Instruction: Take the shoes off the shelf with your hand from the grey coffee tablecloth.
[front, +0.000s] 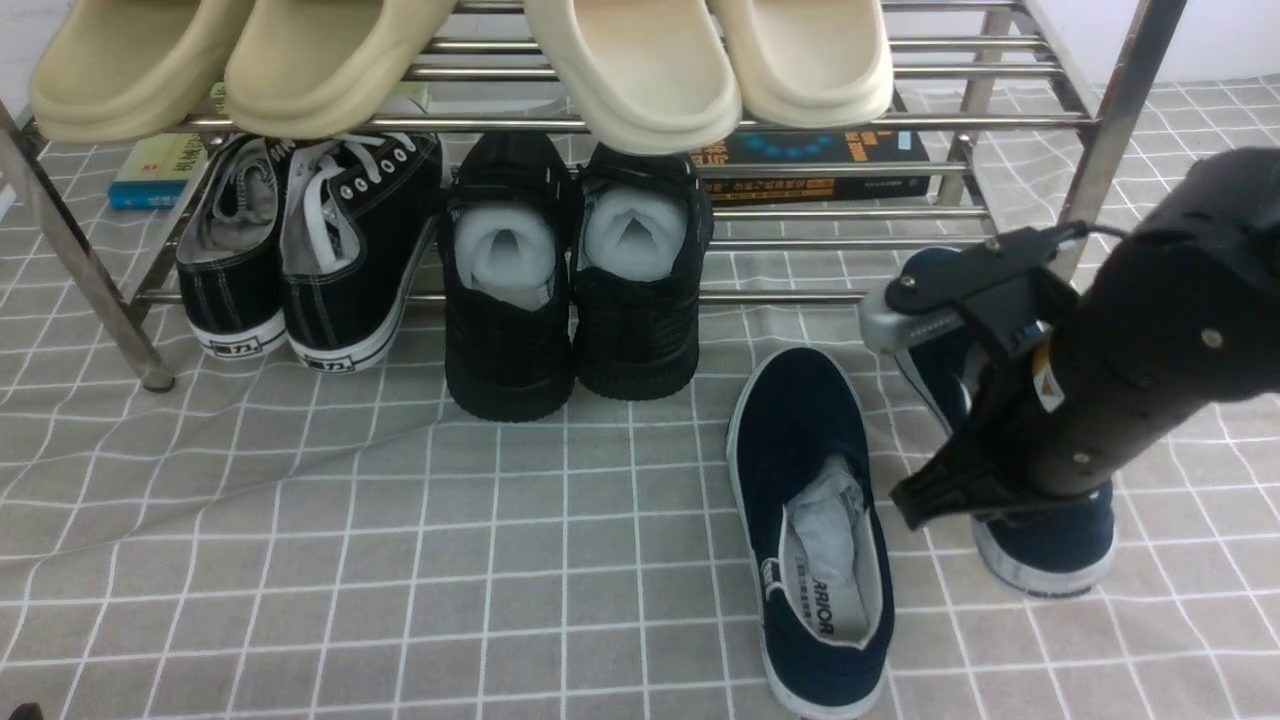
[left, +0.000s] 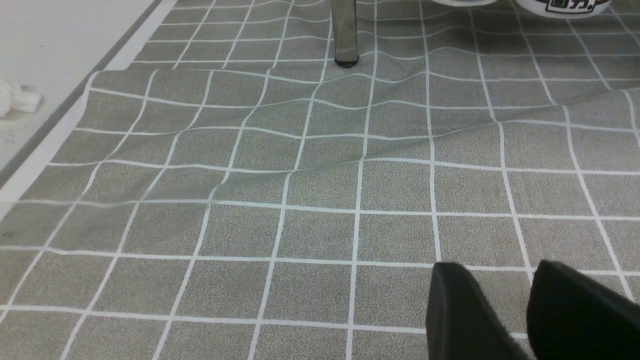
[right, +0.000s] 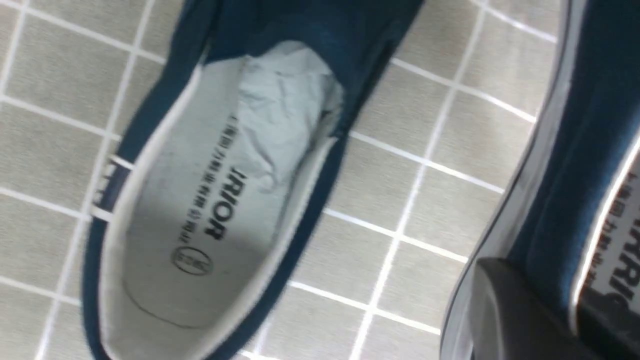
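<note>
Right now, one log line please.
right gripper: shut on right navy shoe | left navy shoe: off shelf, on tablecloth | left gripper: open, over tablecloth

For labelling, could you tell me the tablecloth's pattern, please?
Grey tablecloth with a thin white grid, best in the left wrist view.

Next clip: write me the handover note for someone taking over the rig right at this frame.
Left claw: open, empty, over the grey tablecloth.
Right claw: shut on the side wall of the right navy shoe.
Left navy shoe: lying on the cloth in front of the shelf, clear of it.
Done: one shoe out.
Left: draw the gripped shoe clear, since its toe is at the shelf's lower front bar, set it beside its mate, and release.
</note>
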